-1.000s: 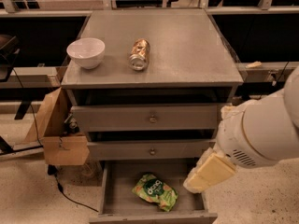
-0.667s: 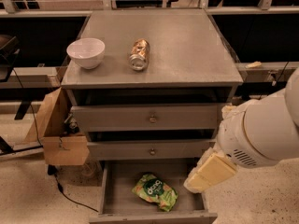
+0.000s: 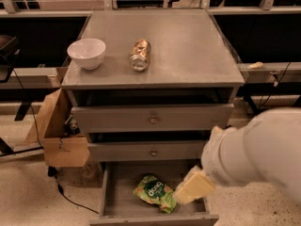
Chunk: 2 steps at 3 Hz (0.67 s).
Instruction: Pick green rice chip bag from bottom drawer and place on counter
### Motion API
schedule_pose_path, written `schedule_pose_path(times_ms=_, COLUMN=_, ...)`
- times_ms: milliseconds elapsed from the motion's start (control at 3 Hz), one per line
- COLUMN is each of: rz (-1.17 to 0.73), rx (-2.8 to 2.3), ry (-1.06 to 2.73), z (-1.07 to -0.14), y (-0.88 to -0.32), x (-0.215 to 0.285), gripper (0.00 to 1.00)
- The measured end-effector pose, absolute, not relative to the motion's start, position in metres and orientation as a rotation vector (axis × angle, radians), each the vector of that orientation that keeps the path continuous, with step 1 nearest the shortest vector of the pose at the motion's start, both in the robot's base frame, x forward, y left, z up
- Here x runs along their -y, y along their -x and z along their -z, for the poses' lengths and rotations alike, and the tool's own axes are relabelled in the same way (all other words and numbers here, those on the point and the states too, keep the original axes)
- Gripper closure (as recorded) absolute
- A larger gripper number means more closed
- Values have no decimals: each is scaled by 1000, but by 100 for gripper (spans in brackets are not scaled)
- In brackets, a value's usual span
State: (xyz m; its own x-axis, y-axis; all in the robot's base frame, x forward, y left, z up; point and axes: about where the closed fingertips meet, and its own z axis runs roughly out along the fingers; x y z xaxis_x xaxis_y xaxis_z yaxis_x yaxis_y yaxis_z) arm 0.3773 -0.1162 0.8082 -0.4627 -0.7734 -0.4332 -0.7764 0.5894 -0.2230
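The green rice chip bag [image 3: 154, 192] lies in the open bottom drawer [image 3: 111, 199], near its middle. My gripper [image 3: 182, 196] is at the cream end of the white arm, low over the drawer's right side, right beside the bag's right edge. I cannot tell whether it touches the bag. The counter [image 3: 188, 46] is the grey cabinet top above the two closed knobbed drawers.
A white bowl [image 3: 87, 53] and a crushed metallic can [image 3: 140, 54] sit on the left half of the counter. An open cardboard box [image 3: 59, 135] hangs at the cabinet's left side, with a cable on the floor below it. My bulky white arm [image 3: 258, 159] fills the lower right.
My arm has dropped lower and swung left, bringing the gripper down to the bag's right edge. The bag, bowl and can have not moved.
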Motion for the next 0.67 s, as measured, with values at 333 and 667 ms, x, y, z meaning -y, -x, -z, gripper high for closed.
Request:
schedule_pose_path(times_ms=333, rz=-171, rx=-2395, ry=1209, z=-704, y=-367, x=102, gripper=0)
schedule_pose_path(times_ms=667, rz=-293, rx=-2442, ry=1171, z=-611, y=-370, x=93, gripper=0)
